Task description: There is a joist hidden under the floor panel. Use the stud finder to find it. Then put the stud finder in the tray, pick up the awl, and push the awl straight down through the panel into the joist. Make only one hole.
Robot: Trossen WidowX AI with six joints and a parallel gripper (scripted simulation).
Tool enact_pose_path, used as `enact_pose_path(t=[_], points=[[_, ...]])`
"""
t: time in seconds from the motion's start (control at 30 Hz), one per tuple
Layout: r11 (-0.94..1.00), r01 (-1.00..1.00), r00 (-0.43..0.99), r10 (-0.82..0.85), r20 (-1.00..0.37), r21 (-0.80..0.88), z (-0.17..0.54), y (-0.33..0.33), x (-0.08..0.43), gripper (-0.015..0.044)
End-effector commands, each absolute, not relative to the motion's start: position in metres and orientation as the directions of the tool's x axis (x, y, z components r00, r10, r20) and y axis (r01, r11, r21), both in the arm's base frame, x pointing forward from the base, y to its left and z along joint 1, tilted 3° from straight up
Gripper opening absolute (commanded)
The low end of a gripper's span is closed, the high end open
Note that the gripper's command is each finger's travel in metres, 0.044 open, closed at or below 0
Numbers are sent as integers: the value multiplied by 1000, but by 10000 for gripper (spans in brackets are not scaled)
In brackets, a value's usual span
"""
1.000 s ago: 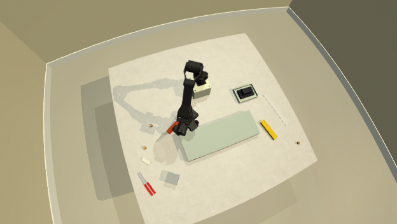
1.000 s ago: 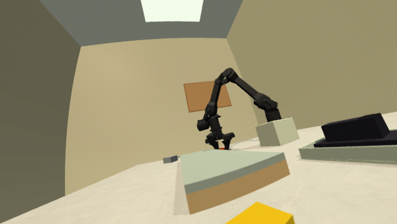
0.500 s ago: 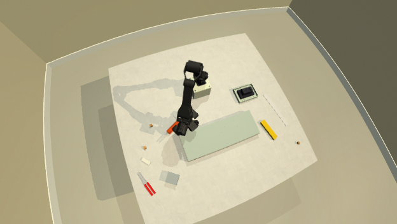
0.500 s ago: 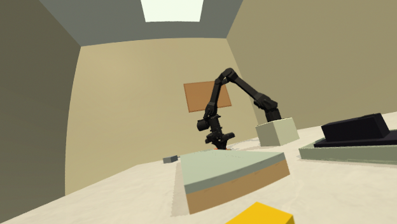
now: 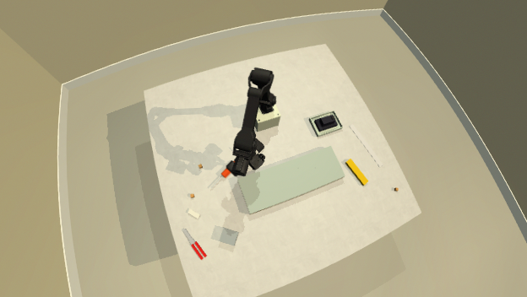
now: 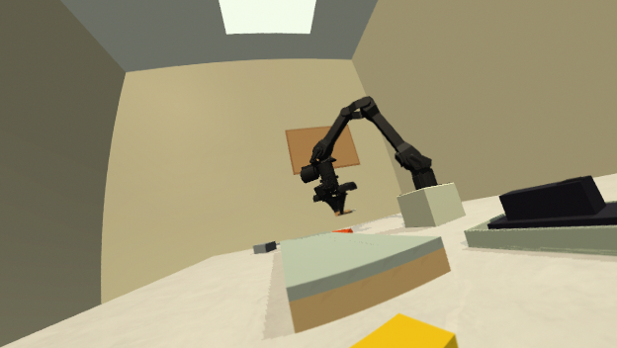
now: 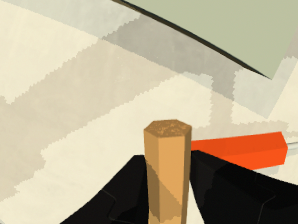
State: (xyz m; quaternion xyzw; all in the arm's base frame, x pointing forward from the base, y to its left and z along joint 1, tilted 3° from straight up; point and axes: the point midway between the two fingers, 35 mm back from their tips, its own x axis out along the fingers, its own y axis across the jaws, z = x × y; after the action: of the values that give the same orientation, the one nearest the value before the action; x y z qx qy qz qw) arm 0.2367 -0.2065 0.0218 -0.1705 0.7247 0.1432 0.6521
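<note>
Walls enclose the surface; only the wrist view clearly shows the nearly closed fingers gripping the awl's wooden handle.

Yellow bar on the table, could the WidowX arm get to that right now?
Probably not yet: the end effector is shut on the wooden handle. The yellow bar also lies beyond the green panel, though nothing covers it.
</note>
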Motion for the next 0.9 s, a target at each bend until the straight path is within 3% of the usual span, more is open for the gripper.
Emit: enact_pose_path(t=[0.0, 0.23, 0.87], points=[[902, -431, -92, -65, -994, -19, 52, -203, 235, 0], [910, -407, -76, -113, -991, -73, 57, -206, 235, 0], [793, 38, 93, -609, -788, -608, 79, -241, 241, 0]])
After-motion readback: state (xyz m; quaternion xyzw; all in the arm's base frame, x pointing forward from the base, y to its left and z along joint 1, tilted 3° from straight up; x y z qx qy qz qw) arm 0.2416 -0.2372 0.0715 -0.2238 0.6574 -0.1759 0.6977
